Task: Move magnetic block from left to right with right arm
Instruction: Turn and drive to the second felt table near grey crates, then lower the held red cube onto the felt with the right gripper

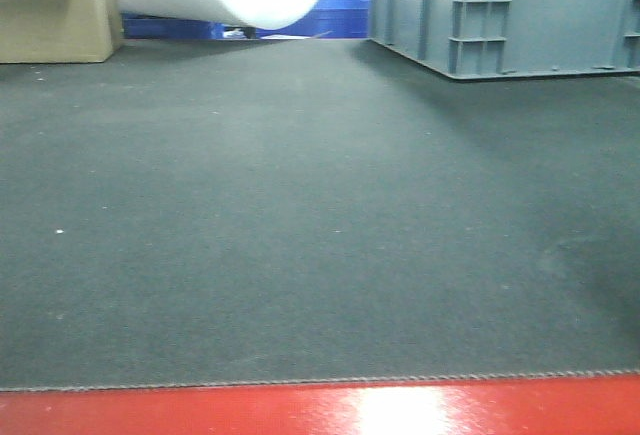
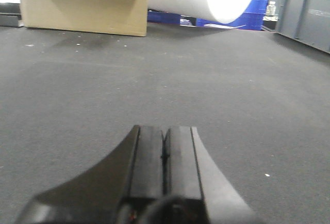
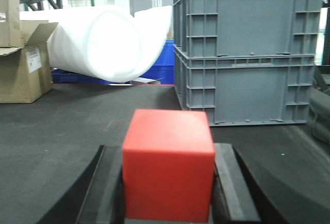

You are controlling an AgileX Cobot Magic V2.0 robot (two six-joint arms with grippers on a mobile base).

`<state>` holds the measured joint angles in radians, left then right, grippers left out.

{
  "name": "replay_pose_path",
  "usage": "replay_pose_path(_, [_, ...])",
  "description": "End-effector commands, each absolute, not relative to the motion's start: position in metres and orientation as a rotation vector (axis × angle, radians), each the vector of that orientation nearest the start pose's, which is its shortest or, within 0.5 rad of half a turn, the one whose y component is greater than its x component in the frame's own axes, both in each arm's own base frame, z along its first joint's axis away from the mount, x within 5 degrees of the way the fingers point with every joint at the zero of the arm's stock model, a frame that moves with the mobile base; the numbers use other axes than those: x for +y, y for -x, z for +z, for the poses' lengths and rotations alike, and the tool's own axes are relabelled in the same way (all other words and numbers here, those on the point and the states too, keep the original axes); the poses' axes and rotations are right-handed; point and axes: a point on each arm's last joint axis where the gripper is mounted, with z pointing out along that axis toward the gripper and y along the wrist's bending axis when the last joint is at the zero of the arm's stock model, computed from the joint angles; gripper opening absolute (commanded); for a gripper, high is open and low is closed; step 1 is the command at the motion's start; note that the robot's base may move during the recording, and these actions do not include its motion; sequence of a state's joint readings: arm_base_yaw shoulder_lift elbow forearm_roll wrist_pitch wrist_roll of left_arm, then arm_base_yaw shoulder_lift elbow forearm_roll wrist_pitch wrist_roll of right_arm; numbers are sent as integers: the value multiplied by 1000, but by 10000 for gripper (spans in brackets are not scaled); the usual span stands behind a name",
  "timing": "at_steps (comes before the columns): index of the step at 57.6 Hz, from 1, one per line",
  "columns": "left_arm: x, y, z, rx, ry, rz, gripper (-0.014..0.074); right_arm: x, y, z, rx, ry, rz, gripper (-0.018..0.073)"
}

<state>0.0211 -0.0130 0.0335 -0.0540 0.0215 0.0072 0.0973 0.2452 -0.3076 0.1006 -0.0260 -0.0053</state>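
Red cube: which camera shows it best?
Right wrist view: the red cube sits large and centred, gripped between the right arm's fingers. The front view and left wrist view show none of it.

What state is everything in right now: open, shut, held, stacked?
left claw: shut, empty.
right claw: shut on the red block.
red block: upright, gripped between the claw's fingers.
grey crates: stacked two high.
white roll: lying on its side.
cardboard box: top flap open.
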Motion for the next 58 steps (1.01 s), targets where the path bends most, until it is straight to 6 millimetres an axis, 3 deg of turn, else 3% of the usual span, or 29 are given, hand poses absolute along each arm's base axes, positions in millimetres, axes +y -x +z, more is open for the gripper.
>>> replay_pose_path(1, [1,-56,206,1443,54,-32,-126,5,-67,322,1287,-6,147,314])
replay_pose_path(58, [1,-56,206,1443,54,-32,-126,5,-67,322,1284,-7,147,314])
